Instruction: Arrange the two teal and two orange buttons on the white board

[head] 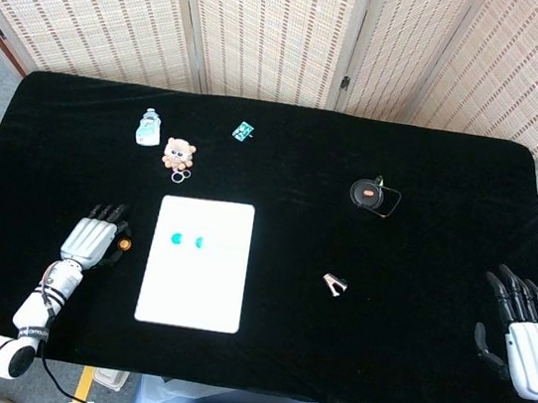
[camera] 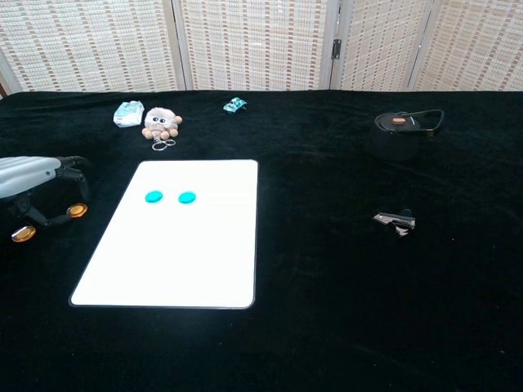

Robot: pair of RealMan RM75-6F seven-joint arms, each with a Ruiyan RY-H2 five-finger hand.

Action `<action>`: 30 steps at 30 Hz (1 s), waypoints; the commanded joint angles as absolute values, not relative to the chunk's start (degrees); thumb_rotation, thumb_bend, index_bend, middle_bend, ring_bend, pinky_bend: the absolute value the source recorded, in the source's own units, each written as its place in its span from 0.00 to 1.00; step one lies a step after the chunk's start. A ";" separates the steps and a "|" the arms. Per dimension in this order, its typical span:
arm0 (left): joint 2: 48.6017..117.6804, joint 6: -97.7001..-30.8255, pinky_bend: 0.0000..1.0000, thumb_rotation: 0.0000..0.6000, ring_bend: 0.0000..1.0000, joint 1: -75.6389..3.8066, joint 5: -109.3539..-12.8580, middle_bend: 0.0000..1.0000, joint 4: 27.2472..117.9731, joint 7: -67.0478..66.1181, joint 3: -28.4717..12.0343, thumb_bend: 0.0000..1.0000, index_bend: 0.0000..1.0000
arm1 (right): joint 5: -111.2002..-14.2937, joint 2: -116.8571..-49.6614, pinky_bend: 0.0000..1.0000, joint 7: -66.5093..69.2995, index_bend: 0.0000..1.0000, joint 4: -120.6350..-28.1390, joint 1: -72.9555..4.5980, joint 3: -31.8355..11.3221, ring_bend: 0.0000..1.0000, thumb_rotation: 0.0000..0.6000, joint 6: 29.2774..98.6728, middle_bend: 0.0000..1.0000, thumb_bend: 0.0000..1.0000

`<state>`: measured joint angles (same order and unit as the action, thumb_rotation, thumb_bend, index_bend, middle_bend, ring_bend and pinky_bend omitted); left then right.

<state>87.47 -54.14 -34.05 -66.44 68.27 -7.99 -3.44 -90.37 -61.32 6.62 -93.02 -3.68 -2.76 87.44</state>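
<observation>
The white board (head: 195,286) (camera: 176,253) lies left of the table's middle. Two teal buttons (head: 176,239) (head: 199,242) sit side by side on its far part, and the chest view shows them too (camera: 153,197) (camera: 187,197). One orange button (head: 125,241) (camera: 77,211) lies on the black cloth just left of the board. A second orange button (camera: 23,233) lies further left; the head view hides it under my arm. My left hand (head: 92,237) (camera: 34,181) rests on the table by the orange buttons with fingers curved and apart, holding nothing. My right hand (head: 521,337) is spread at the table's right edge.
At the back left are a plush toy with a key ring (head: 179,154) (camera: 161,122), a small bottle (head: 148,127) and a teal clip (head: 244,132). A black round case (head: 370,194) (camera: 404,122) and a metal clip (head: 334,285) (camera: 394,220) lie right of the board.
</observation>
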 commanded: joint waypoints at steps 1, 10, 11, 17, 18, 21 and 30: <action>87.83 -54.08 0.00 1.00 0.00 -33.80 -66.94 0.07 67.82 -7.40 -3.55 0.46 0.39 | -90.35 -61.30 0.00 6.51 0.00 -93.13 -3.59 -2.71 0.03 0.91 87.53 0.00 0.59; 88.94 -53.90 0.00 1.00 0.00 -33.51 -68.14 0.07 66.63 -6.90 -3.98 0.46 0.39 | -90.19 -61.17 0.00 6.26 0.00 -93.37 -3.47 -2.70 0.03 0.91 87.62 0.00 0.59; 89.05 -53.86 0.00 1.00 0.00 -33.51 -68.15 0.07 66.49 -6.92 -4.07 0.46 0.40 | -90.19 -61.17 0.00 6.26 0.00 -93.37 -3.47 -2.70 0.03 0.91 87.61 0.00 0.59; 89.50 -54.01 0.00 1.00 0.00 -33.19 -68.65 0.07 65.83 -6.35 -4.48 0.46 0.43 | -90.01 -61.18 0.00 6.18 0.00 -93.42 -3.50 -2.75 0.03 0.91 87.49 0.00 0.59; 89.56 -53.95 0.00 1.00 0.00 -33.16 -68.74 0.07 65.72 -6.26 -4.48 0.46 0.44 | -89.99 -61.17 0.00 6.14 0.00 -93.45 -3.52 -2.75 0.03 0.91 87.44 0.00 0.59; 90.00 -54.15 0.00 1.00 0.00 -33.00 -69.19 0.07 65.12 -5.91 -4.60 0.46 0.46 | -90.02 -61.16 0.00 6.01 0.00 -93.61 -3.59 -2.78 0.03 0.91 87.39 0.00 0.59; 90.69 -54.54 0.00 1.00 0.00 -32.50 -70.48 0.08 63.75 -3.77 -4.94 0.46 0.49 | -90.08 -60.98 0.00 5.48 0.00 -94.17 -3.56 -2.81 0.03 0.91 87.51 0.00 0.59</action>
<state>90.71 -54.45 -32.58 -70.35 63.73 -3.96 -4.85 -90.08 -60.98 5.48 -94.18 -3.57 -2.81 87.51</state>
